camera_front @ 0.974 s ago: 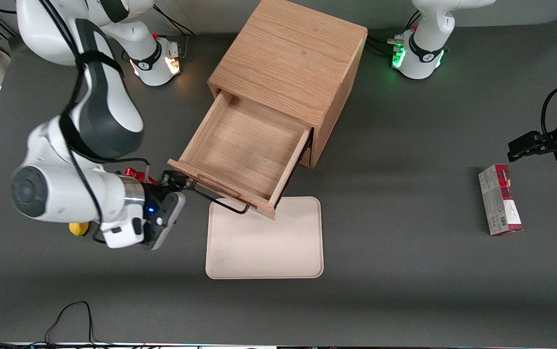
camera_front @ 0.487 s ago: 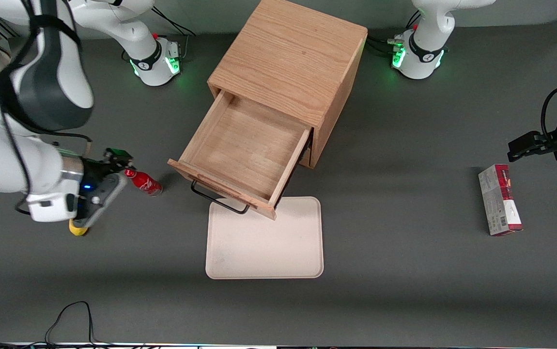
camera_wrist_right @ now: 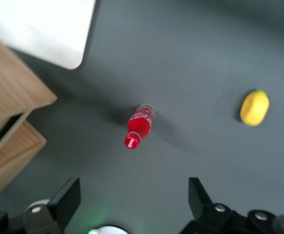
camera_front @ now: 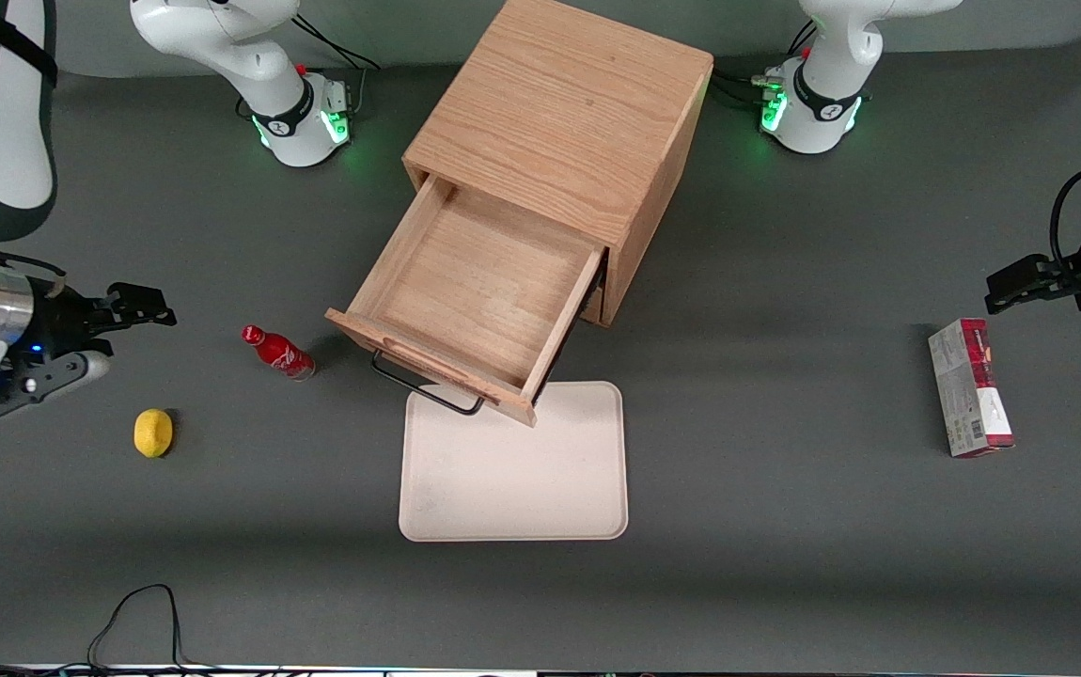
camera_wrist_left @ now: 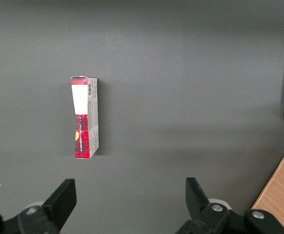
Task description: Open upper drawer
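Looking done: upper drawer [camera_front: 479, 282] sits pulled well out of the cabinet [camera_front: 564, 113], inside bare, while end effector [camera_front: 141, 310] hangs wide open, empty, toward the working arm's bench end

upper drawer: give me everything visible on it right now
The upper drawer is light oak-look wood, pulled well out of the wooden cabinet toward the front camera. Its plain wooden inside is bare. A black wire handle hangs from the front panel, whose corner overhangs the beige tray. Nothing grips it: the gripper, fingers open, hovers off toward the working arm's end of the table, apart from the drawer, with the red bottle between them.
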Robot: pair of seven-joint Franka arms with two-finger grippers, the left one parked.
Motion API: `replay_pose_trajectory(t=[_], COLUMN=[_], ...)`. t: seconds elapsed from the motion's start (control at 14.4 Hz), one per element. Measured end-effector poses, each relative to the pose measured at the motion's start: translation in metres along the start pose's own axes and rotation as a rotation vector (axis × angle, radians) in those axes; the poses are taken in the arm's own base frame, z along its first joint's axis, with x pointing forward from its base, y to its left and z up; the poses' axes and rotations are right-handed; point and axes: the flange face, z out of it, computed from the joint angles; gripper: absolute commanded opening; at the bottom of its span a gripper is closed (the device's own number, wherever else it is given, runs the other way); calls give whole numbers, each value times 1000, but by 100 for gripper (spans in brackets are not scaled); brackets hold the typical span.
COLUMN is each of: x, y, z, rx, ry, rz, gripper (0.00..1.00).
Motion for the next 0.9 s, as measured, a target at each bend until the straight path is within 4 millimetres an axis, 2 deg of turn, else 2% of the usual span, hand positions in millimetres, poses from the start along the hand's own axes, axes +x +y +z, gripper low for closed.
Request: replay_pose_trajectory(t=[0.21,0.35,0.56,0.77,0.9], x=[-15,-27,-37,-43,-42], y=[1,4,-11,-18,-27], z=[-16,-20,-11,-5,-6], rx=[5,-18,-48,-33,-21], ry=[31,61,87,67,67], rz=[45,64,103,123,143], gripper=[100,100,99,98,100])
